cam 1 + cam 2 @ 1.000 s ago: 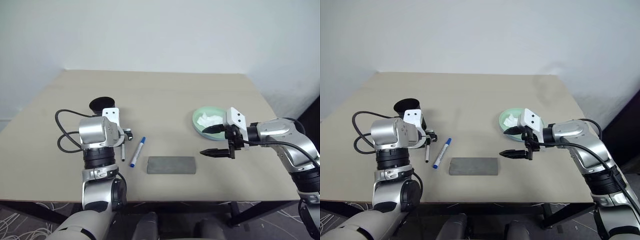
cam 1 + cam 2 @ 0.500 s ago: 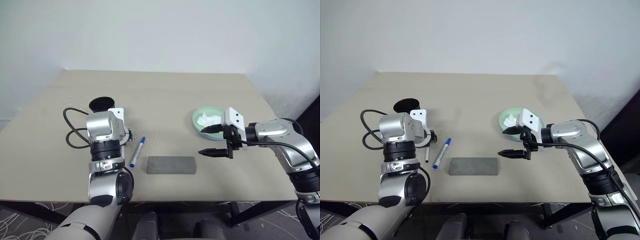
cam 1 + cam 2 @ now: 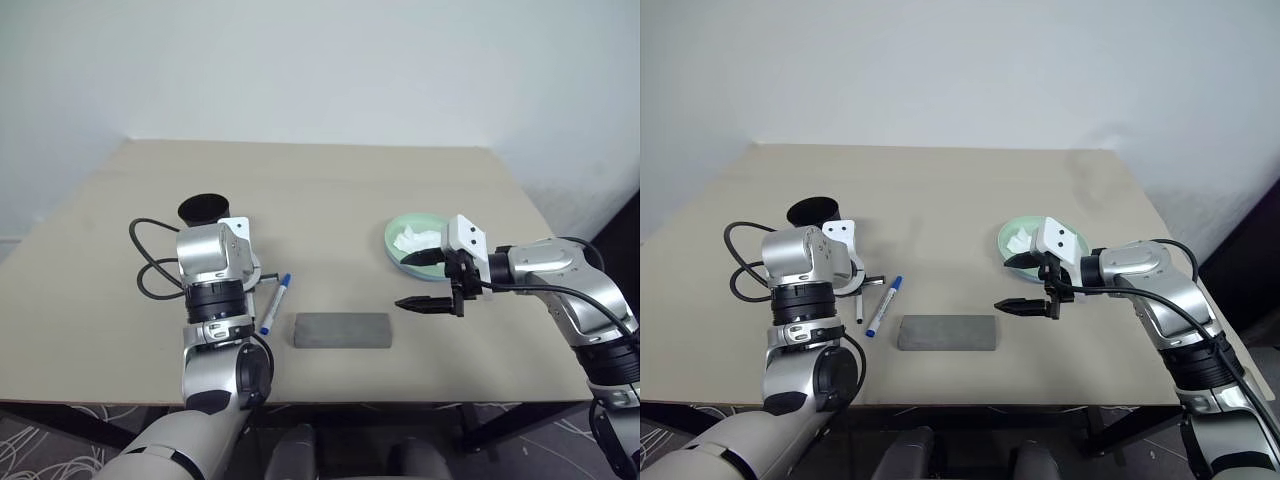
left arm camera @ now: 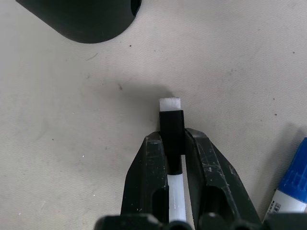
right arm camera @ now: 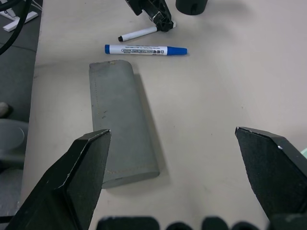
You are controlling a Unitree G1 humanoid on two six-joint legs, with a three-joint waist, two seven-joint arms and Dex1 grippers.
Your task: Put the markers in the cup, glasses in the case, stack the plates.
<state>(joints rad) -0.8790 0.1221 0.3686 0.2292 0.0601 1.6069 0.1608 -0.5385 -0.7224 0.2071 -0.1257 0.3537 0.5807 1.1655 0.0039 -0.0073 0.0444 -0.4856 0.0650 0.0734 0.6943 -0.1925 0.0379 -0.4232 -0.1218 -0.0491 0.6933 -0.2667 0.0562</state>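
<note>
As we read across from the left, with the grey case as our landmark, we note:

Cup (image 3: 203, 209): black, upright on the table (image 3: 330, 190), well to the left of the case and farther back.

Left pincer (image 4: 174, 153): closed on the black-ended marker, its two black fingers (image 4: 148, 167) pressed against the barrel on either side; it points steeply down at the table, left of the case and just in front of the cup.

Black-ended marker (image 4: 171, 136): white body with a black end and a white tip, clamped between those fingers; we cannot tell whether it is raised off the table.

Blue-capped marker (image 3: 275, 303): lying flat on the table, just left of the case's left end, close beside the clamped marker but apart from it.

Case (image 3: 342, 330): grey, lid shut, lying lengthwise near the front edge of the table.

Right pincer (image 3: 424, 280): jaws wide open and empty, held above the table just right of the case and slightly behind it.

Mint green plate (image 3: 392, 238): to the right of the case and farther back, with a crumpled white tissue (image 3: 415, 238) in it; the right pincer partly covers its near rim.
</note>
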